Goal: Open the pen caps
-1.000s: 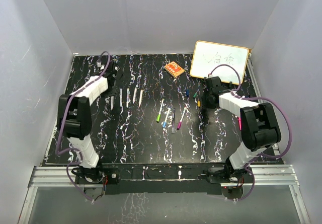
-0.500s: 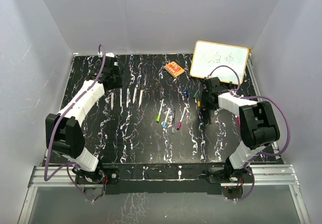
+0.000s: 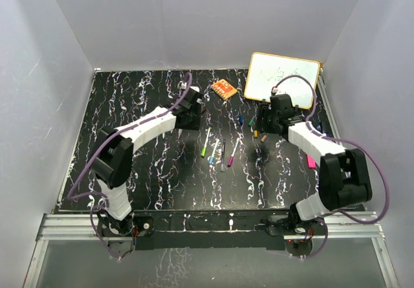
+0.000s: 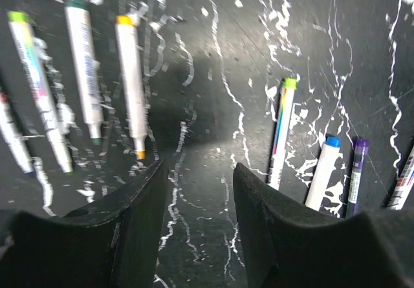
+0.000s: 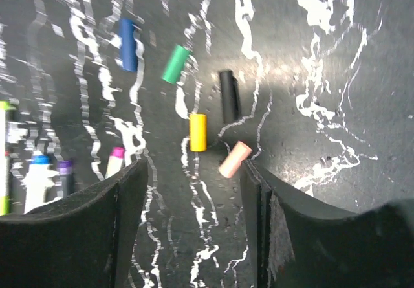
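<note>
- Caps [image 5: 198,132]: five lie loose under our right gripper [image 5: 194,171], jaws apart, empty.
- Four capped pens [image 4: 283,132] lie mid-table near our left gripper [image 4: 197,175], likewise spread, empty.
- Next, we judge: grasp one pen.

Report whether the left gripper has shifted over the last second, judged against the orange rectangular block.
Yes. The left gripper has swung rightward, from far left of the orange rectangular block to close beside its lower left.
</note>
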Controlling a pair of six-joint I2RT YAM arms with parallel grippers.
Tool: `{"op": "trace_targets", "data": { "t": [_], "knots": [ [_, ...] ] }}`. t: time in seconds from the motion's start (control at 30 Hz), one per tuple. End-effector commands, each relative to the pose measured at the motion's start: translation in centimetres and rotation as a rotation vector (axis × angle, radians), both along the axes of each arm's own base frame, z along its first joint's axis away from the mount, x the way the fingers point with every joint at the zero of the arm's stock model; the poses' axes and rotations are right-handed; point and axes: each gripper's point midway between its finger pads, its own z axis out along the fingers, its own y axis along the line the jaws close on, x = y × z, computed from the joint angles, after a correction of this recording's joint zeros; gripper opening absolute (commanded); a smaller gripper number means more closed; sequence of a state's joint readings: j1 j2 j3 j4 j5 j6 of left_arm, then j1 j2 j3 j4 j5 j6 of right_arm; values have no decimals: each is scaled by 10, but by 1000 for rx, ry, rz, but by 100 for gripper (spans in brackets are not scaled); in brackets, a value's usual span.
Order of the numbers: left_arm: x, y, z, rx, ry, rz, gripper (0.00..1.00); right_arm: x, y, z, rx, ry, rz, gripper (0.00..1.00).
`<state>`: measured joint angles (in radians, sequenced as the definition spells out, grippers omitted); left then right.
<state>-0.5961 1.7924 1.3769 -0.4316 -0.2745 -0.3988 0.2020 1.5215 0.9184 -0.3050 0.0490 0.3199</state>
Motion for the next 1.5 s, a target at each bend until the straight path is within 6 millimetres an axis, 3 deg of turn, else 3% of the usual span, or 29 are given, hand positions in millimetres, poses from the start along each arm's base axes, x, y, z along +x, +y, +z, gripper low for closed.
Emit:
{"op": "trace_targets", "data": {
  "t": [0.0, 0.17, 0.33, 0.73, 1.2, 1.37, 1.47],
  "knots": [
    [-5, -28, -6, -1, 7, -30, 44, 15, 13, 63, 85, -219, 42, 59],
    [-11, -47, -26, 25, 36, -65, 44, 8, 30, 103, 164, -333, 132, 63],
    [-16, -61, -38, 54, 51, -93, 44, 2, 36, 122, 200, -366, 161, 63],
    [-28, -74, -62, 62, 94, -128, 44, -1, 40, 128, 217, -377, 182, 64],
    [-43, -67, -89, 122, 153, -120, 42, -5, 39, 133, 219, -391, 186, 64],
    [-54, -62, -105, 140, 200, -121, 29, -6, 40, 132, 222, -387, 191, 64],
    [-60, -58, -113, 153, 224, -122, 4, -6, 40, 131, 223, -385, 191, 63]
  ]
}}
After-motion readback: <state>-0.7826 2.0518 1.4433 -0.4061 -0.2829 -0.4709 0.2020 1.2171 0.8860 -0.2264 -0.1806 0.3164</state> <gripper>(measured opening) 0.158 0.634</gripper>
